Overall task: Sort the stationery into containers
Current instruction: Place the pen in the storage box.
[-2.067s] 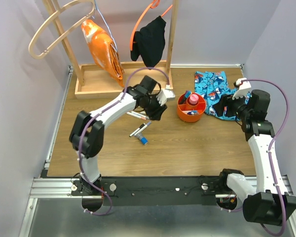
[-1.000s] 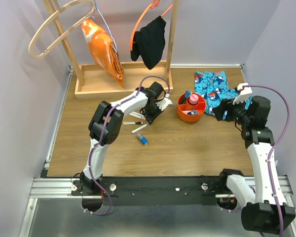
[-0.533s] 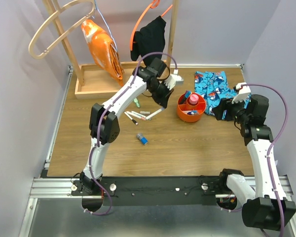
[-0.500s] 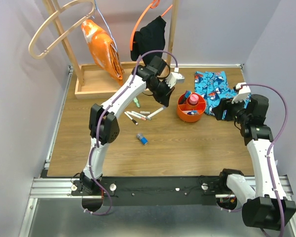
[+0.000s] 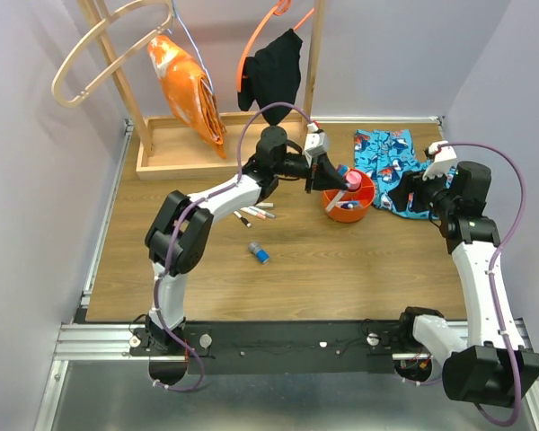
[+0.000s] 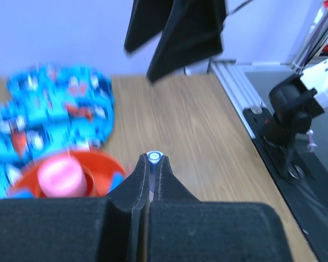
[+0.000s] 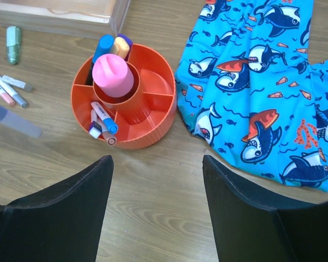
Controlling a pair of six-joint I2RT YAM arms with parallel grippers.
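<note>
Swung rightward in the last half second, the left gripper [image 5: 328, 175] has left the spot above the loose pens [image 5: 256, 213] and now hangs at the left rim of the orange tub [image 5: 359, 212].

Far left, the wooden rack tray [image 5: 175, 160] lies along the back edge of the table [image 5: 341, 269], with an orange garment [image 5: 189, 81] and a black garment [image 5: 274, 72] hanging above it. The loose pens lie bunched just in front of the tray's right end. A blue-capped piece [image 5: 260, 255] lies apart from them, nearer the arms. Bare wood runs from there to the near rail.

In the left wrist view the fingers press together on a pen [image 6: 154, 157], whose blue-ringed tip pokes just past them.

Inside the tub, a pink tube [image 7: 113, 73] stands upright in the centre cup. A blue marker [image 7: 103, 46] stands in the back-left compartment, and short markers [image 7: 101, 119] lie in the front-left one. The right-hand compartments show bare orange floor.

A shark-print cloth [image 5: 391, 160] lies just beside the tub's right wall; whether they touch, I cannot tell. The right gripper [image 7: 157, 164] hovers above the wood in front of the tub and cloth, fingers spread wide, holding nothing.
</note>
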